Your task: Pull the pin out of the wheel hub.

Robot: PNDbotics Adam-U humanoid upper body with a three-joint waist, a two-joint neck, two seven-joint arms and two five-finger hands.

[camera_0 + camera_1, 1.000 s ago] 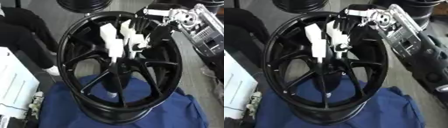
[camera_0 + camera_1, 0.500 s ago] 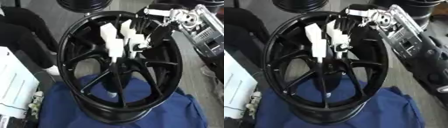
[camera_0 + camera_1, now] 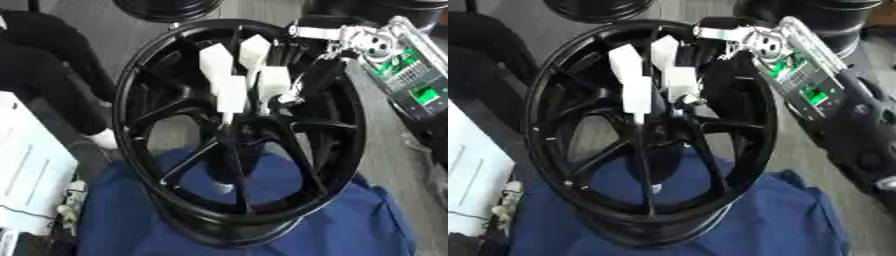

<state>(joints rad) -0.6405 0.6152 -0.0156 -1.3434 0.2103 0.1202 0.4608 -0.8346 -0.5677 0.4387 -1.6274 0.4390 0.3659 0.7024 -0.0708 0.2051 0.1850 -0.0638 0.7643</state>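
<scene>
So the right hand (image 3: pixel 249 82) is reaching in from the far right, black fingers beside the white blocks on the black wheel hub (image 3: pixel 241 132). They don't look pinched on the pin, but I can't actually make it out. The hub stands tilted on a blue cloth (image 3: pixel 367 230). Looks like the grab step; next is pulling straight out along the axis.

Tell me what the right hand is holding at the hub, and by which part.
The right hand has its black fingers open beside a white block at the wheel hub. Whether they grip the pin cannot be told.
</scene>
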